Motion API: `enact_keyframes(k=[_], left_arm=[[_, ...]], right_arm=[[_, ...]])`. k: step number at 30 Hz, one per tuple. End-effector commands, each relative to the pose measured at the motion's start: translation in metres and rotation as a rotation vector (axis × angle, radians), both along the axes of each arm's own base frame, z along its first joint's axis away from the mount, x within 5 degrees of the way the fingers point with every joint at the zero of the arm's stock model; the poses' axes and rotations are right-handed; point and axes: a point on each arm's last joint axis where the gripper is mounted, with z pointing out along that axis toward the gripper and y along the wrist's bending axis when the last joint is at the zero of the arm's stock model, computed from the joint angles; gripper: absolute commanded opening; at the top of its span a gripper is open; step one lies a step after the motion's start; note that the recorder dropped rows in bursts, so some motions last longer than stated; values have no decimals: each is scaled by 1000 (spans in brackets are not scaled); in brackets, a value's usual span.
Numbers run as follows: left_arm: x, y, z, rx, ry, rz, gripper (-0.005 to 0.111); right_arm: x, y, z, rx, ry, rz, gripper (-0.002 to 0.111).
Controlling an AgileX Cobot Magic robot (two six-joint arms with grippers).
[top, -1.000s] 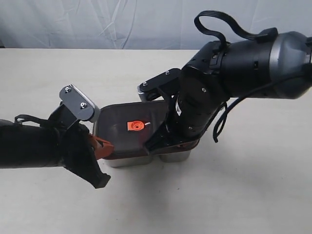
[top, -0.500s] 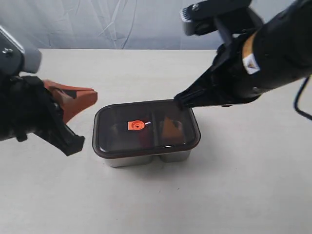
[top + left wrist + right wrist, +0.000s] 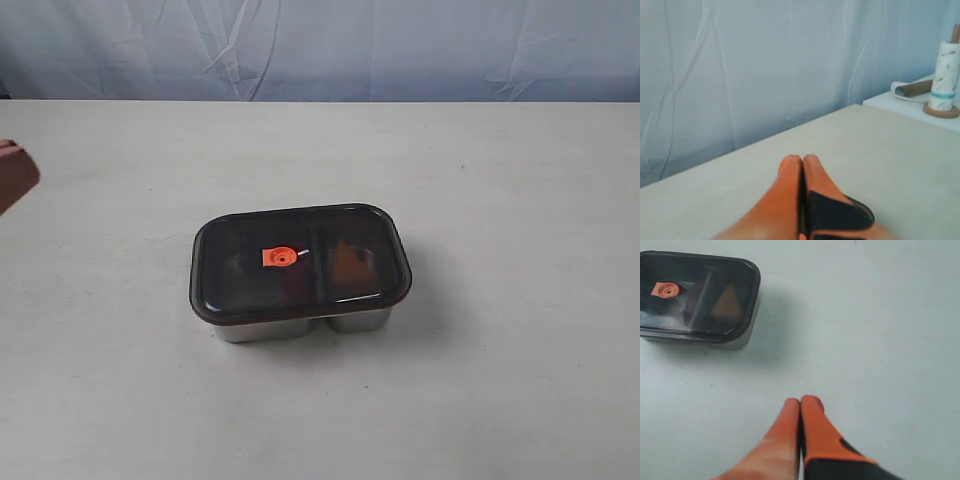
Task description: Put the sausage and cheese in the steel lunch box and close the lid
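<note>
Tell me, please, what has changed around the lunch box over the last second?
Both arms came off the lid and withdrew: the left gripper went left, only its tip showing at the exterior view's edge; the right gripper rose out of that view. Both are shut, empty. The lid stayed on the steel lunch box, unmoved, the cheese inside.

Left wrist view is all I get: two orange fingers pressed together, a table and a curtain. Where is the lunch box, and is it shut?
Observer: The exterior view shows the steel lunch box in the middle of the table, with the lid flat on it, covering both compartments.
Operator: Any food inside?
Observer: Through the dark lid, the right wrist view shows the cheese, a yellowish wedge in the smaller compartment.
Operator: And the other gripper?
Observer: The right gripper is shut and empty, pointing at bare table, well clear of the box.
</note>
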Motion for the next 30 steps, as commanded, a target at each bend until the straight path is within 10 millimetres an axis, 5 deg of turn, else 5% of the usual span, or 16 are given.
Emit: enact_keyframes(k=[1, 6, 21, 25, 30], left_arm=[[-18, 8, 1, -55, -69, -38, 0], [-31, 11, 4, -86, -127, -96, 0], [-29, 16, 3, -85, -130, -34, 0], [-31, 22, -17, -163, -59, 23, 0], [-40, 24, -66, -186, -46, 73, 0]], right_arm=[[-14, -18, -6, 59, 33, 0, -1], [-22, -22, -4, 135, 69, 18, -1], [-22, -22, -4, 140, 68, 18, -1], [-22, -22, -4, 140, 68, 18, -1], [-22, -22, -4, 140, 68, 18, -1]])
